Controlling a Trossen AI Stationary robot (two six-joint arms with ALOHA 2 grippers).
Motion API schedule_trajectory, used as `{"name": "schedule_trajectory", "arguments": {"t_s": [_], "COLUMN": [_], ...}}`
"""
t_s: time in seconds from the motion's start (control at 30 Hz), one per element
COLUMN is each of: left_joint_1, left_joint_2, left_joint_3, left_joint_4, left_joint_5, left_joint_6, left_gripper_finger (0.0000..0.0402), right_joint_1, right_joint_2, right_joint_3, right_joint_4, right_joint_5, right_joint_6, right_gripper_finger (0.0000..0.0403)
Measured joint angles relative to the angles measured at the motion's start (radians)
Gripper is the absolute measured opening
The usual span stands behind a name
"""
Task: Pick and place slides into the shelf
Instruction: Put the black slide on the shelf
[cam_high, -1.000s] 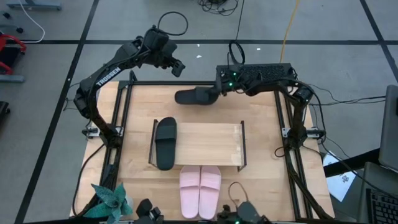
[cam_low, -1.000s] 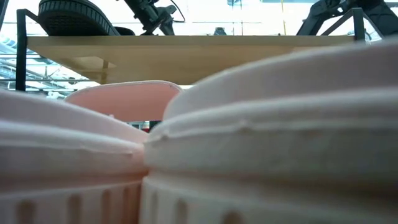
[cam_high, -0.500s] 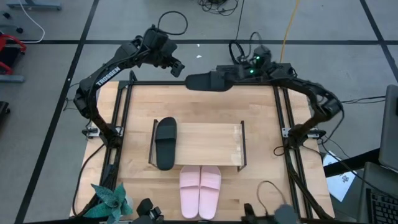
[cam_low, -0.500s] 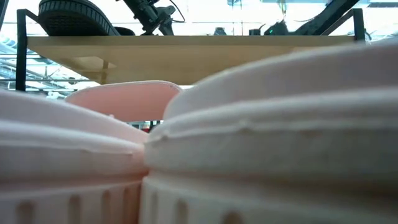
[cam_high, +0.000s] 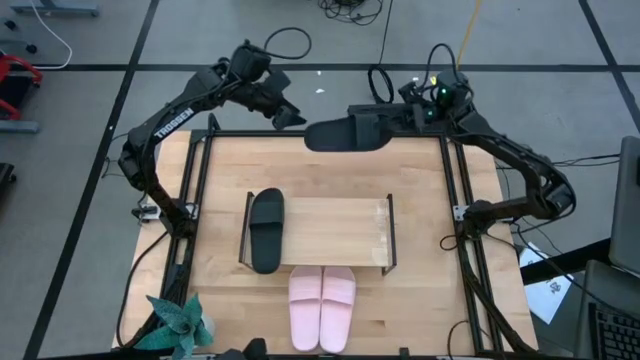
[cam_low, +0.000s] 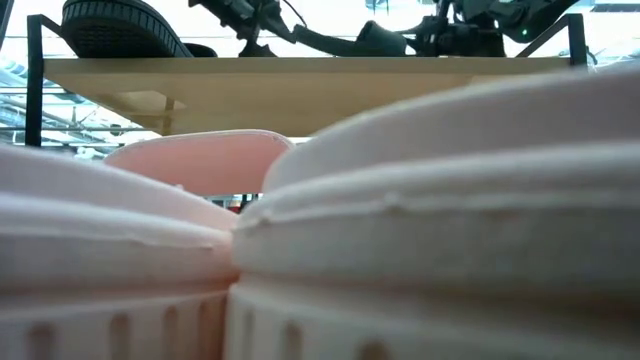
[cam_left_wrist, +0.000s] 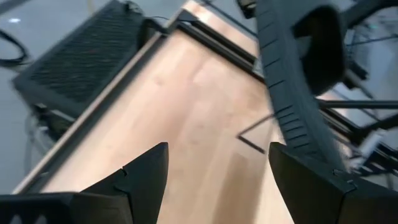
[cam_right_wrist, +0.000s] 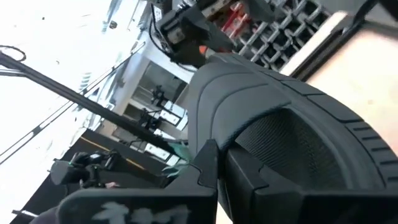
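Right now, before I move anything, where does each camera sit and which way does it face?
High: overhead, straight down on the table, shelf and both arms.
Low: at tabletop height, behind the pink slides, facing the shelf.
Left wrist: past the open left gripper towards the held black slide.
Right wrist: on the right gripper, shut on that slide.
All four share the held black slide.

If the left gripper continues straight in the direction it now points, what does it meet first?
Probably the black slide that the shut right gripper holds above the table's far edge. The open left gripper points toward it, and the slide shows close ahead in the left wrist view, though depth is unclear.
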Motion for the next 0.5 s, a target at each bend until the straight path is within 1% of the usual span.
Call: {"name": "schedule_trajectory", "arguments": {"t_s": [0.1, 0.2, 0.3, 0.4, 0.5], "left_joint_1": [-0.006, -0.005, -0.015, -0.055, -0.115], "left_joint_2": [0.000, 0.000, 0.000, 0.000, 0.000], "left_joint_3": [0.000, 0.000, 0.000, 0.000, 0.000], "left_joint_4": [0.000, 0.000, 0.011, 0.062, 0.160], "left_joint_5": [0.030, 0.031, 0.025, 0.025, 0.044], "left_joint_6": [0.007, 0.005, 0.005, 0.001, -0.025], "left_gripper_finger": [0.0273, 0.0273, 0.0273, 0.0273, 0.0273], "right_joint_1": [0.010, 0.029, 0.057, 0.075, 0.100], "right_joint_2": [-0.004, -0.003, -0.003, -0.003, -0.003], "right_joint_3": [0.000, 0.000, 0.000, 0.000, 0.000], "right_joint_4": [-0.068, -0.138, -0.169, -0.171, -0.171], "right_joint_5": [-0.026, -0.046, -0.054, -0.091, -0.101], "right_joint_6": [-0.033, -0.075, -0.103, -0.098, -0.075], "right_gripper_finger": [0.0000, 0.0000, 0.0000, 0.0000, 0.0000]}}
